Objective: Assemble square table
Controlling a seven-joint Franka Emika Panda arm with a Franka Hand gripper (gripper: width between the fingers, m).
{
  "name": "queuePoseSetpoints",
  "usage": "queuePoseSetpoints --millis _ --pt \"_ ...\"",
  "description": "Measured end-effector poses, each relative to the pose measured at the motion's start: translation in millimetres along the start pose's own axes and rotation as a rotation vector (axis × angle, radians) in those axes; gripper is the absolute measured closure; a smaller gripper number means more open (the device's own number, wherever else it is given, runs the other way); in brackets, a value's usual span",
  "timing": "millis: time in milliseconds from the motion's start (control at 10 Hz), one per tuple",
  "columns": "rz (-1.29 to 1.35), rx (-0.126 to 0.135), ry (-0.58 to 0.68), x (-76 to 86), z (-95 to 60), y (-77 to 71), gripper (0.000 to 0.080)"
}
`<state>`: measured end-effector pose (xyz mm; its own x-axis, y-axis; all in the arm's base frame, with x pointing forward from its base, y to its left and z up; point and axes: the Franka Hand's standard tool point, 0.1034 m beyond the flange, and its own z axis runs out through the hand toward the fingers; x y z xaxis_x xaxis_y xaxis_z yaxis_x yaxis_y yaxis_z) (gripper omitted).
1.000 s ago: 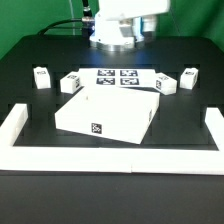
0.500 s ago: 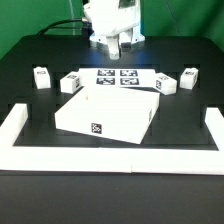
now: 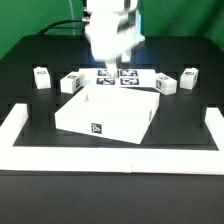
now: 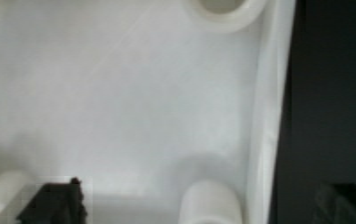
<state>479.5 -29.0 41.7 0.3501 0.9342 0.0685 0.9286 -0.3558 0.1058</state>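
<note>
At the centre of the frame the square table (image 3: 105, 112) slab lies flat on the bench (image 3: 30, 60), and I hold the gripper (image 3: 112, 66) just above its upper edge, jaws wide apart, probably to grasp it.

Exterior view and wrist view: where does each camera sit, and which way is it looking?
Exterior view: sits off the arm, raised, across the black table from the arm, looking down at the tabletop, leg blocks and marker board; the blurred tool shows above the tabletop's far edge.
Wrist view: sits on the wrist, looking down close at the tabletop; only the tool's dark fingertips show, wide apart.
Shared: tabletop, black table, tool.
</note>
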Motion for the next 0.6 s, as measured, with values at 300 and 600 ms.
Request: queuePoseSetpoints --millis 300,600 --pt "0.065 0.012 0.014 11.9 33.8 -17.7 0.015" --pt "0.077 0.005 0.018 12.1 35.4 -17.4 0.0262"
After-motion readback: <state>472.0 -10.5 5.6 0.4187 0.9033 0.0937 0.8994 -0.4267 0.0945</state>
